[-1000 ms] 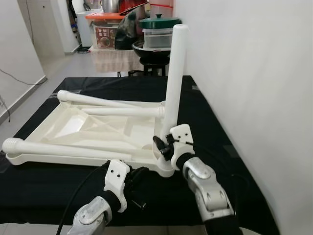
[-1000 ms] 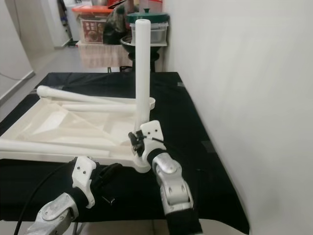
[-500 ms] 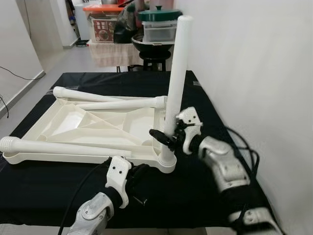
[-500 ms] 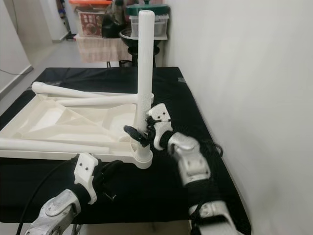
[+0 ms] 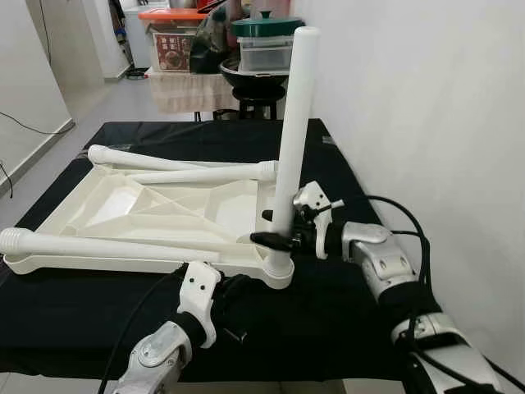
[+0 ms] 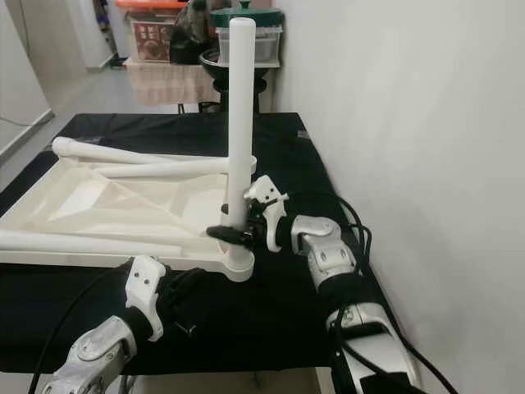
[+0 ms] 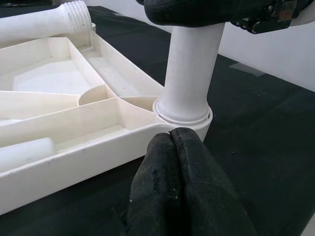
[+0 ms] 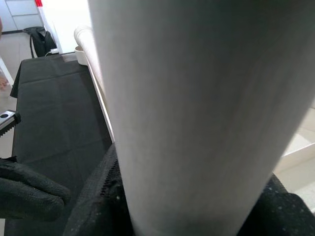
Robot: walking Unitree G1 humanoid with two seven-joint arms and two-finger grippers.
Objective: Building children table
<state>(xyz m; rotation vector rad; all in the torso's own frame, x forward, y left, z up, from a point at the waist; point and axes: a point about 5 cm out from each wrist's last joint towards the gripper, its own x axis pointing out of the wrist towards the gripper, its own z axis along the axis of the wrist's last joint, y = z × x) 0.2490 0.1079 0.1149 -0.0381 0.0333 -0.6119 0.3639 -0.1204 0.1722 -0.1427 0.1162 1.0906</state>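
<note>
Left eye view shows a black-covered counter (image 5: 98,320) with a white children's table top (image 5: 139,215) lying upside down on it, its ribbed underside facing up. One white leg (image 5: 292,139) stands upright in the socket at the top's near right corner, and that corner sits close to the counter's right side, where a strip of black cloth separates it from the white wall (image 5: 426,123). The right gripper (image 5: 277,238) reaches in from the right and its fingers are clamped around the lower part of the upright leg, just above the socket; the right wrist view has the leg pressed right against the camera between the black pads. The left gripper (image 7: 173,142) hovers above the cloth just near of that same corner, fingers pressed together with nothing between them, their tips nearly touching the socket collar (image 7: 183,118). Three more legs lie loose on the top: one (image 5: 107,246) along its near edge with its threaded end overhanging the left side, the other two lying across the far part. Open black cloth lies near of the top, toward the counter's near edge. Beyond the far edge stand storage boxes (image 5: 174,45) and a green-lidded pot (image 5: 267,29).
</note>
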